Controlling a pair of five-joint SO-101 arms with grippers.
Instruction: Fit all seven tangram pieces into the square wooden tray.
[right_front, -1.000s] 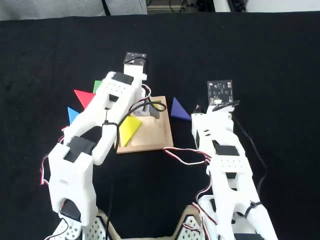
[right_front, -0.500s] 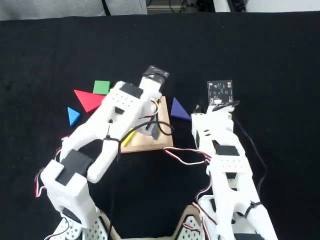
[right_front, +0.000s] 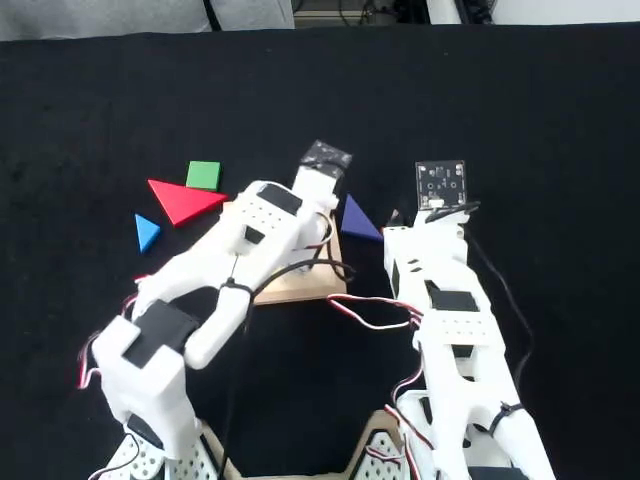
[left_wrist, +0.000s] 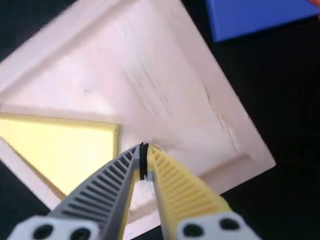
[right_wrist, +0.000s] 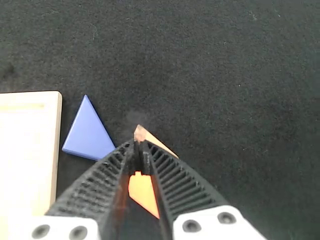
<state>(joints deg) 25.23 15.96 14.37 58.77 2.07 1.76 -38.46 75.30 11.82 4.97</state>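
Bits of many things are hidden from me. From above, my left arm (right_front: 230, 270) lies across the wooden tray (right_front: 318, 283). Just a strip of its near edge and one corner peek out. The tray sits on the black bench (right_front: 520, 110), between my two arms.

Close up, a yellow triangle (left_wrist: 60, 150) lies flat in the tray, pushed up against the rim. My own fingers cover part of it. A dark blue triangle (right_front: 357, 220) lies on the bench just beside the tray, on the side near my right arm (right_front: 445, 300).

An orange piece (right_wrist: 142, 195) lies on the bench near the dark blue triangle. It is mostly under my right claw. One pointy tip pokes out, and a bit more shows between the fingers. I cannot tell its whole shape.

My left claw (left_wrist: 144, 156) has its fingers pressed together and holds nothing. Its tips are over the bare wood inside the tray, right by a corner of the yellow triangle. I cannot tell if they touch the wood.

My right claw (right_wrist: 137, 148) also has its tips together, right over the orange piece. I cannot tell if it touches the piece.

Off to my left, outside the tray, lie a red triangle (right_front: 185, 199), a green square (right_front: 204, 175) right beside it, and a little blue triangle (right_front: 146, 232).
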